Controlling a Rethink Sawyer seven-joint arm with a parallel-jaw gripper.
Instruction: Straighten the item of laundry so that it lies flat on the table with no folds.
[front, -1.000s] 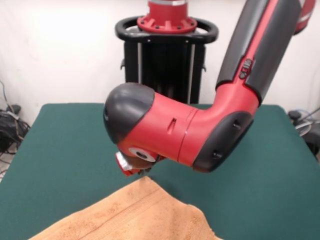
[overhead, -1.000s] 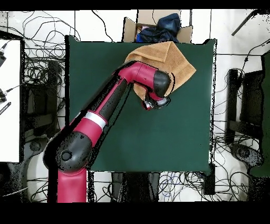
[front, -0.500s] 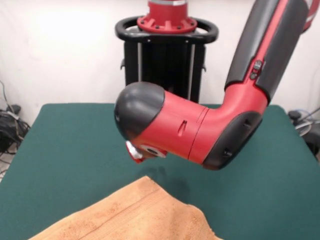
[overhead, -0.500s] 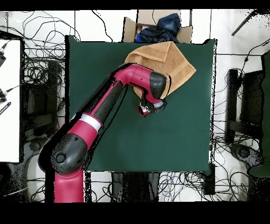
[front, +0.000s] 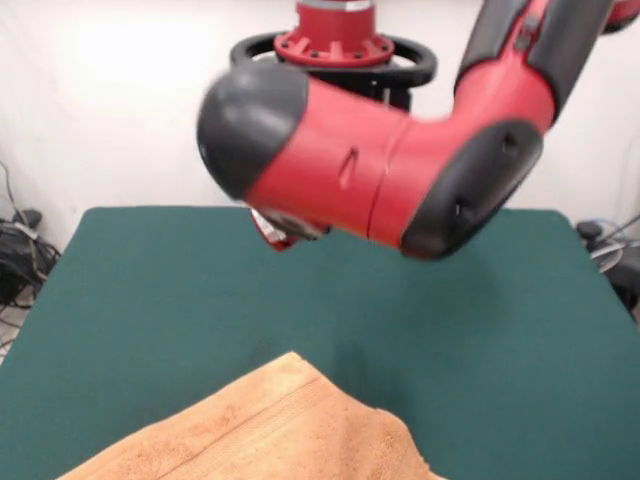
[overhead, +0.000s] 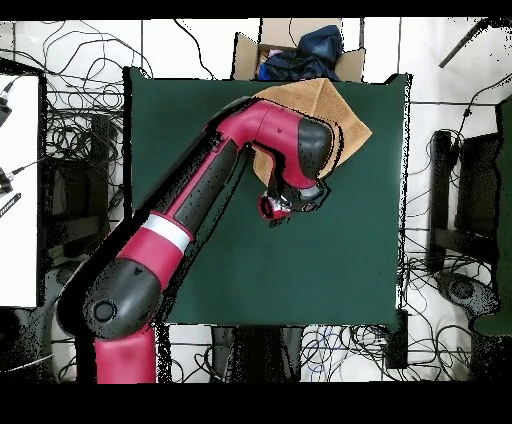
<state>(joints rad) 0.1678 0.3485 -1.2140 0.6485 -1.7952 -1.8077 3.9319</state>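
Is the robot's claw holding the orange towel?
No, the gripper hangs in the air above the bare green table, apart from the towel.

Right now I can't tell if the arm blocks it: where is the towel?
In the front view the towel lies at the table's bottom edge, left of centre. Overhead, it sits at the top edge, partly under the arm.
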